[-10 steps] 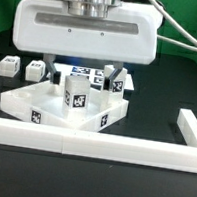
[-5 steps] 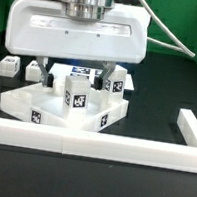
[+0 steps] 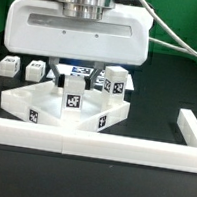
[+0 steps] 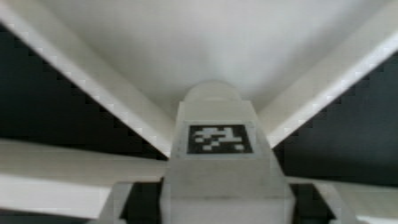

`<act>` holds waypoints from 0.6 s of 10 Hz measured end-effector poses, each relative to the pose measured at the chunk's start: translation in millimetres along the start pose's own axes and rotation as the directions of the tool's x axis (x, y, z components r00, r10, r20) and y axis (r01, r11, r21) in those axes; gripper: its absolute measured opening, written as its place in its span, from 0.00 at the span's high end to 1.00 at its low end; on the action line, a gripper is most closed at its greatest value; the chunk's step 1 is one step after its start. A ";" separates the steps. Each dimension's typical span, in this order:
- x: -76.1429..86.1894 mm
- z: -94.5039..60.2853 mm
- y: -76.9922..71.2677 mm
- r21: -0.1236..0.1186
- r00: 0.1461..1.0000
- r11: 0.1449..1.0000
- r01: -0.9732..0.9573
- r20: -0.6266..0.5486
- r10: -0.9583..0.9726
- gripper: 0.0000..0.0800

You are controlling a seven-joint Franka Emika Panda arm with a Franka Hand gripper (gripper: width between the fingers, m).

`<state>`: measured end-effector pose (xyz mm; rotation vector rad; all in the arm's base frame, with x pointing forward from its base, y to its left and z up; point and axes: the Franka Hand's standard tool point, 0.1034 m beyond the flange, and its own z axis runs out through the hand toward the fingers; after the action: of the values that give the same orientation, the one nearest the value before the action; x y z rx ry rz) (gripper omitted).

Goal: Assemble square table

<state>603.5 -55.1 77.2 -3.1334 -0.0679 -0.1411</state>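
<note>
The white square table top (image 3: pixel 35 103) lies on the black table, a tag on its front edge. One white tagged leg (image 3: pixel 75 93) stands upright in it, near the front middle. My gripper (image 3: pixel 77 81) comes straight down over this leg and is shut on its upper part. In the wrist view the leg (image 4: pixel 219 130) runs between my fingers (image 4: pixel 107 200), with the table top's inner surface (image 4: pixel 196 40) beyond it. A second leg (image 3: pixel 114 83) stands at the top's right rear. Two more legs (image 3: pixel 8 66) (image 3: pixel 34 71) lie to the exterior view's left.
The long low white border wall (image 3: pixel 91 141) runs along the front and turns up at the exterior view's right (image 3: pixel 189 127). The marker board (image 3: pixel 88 73) lies behind the table top, partly hidden by my gripper.
My gripper has closed on the leg. The leg's tag, tilted before, now faces the camera squarely. The leg sits slightly lower.
</note>
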 end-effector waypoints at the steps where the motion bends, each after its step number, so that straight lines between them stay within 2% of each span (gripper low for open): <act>1: 0.1 0.2 1.1 -0.001 0.996 0.996 -0.087 -0.004 0.087 0.64; 2: 1.6 0.4 8.4 -0.008 0.959 0.960 -0.279 -0.046 0.278 0.64; 3: 0.8 0.1 8.5 -0.006 0.900 0.903 -0.430 -0.073 0.429 0.64; 5: 0.5 -0.2 1.6 0.026 0.678 0.680 -0.733 -0.057 0.733 0.64; 6: 2.9 -1.3 -0.4 0.030 0.599 0.600 -0.800 -0.028 0.800 0.64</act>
<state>606.2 -54.6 78.8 -2.7809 1.3175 -0.1800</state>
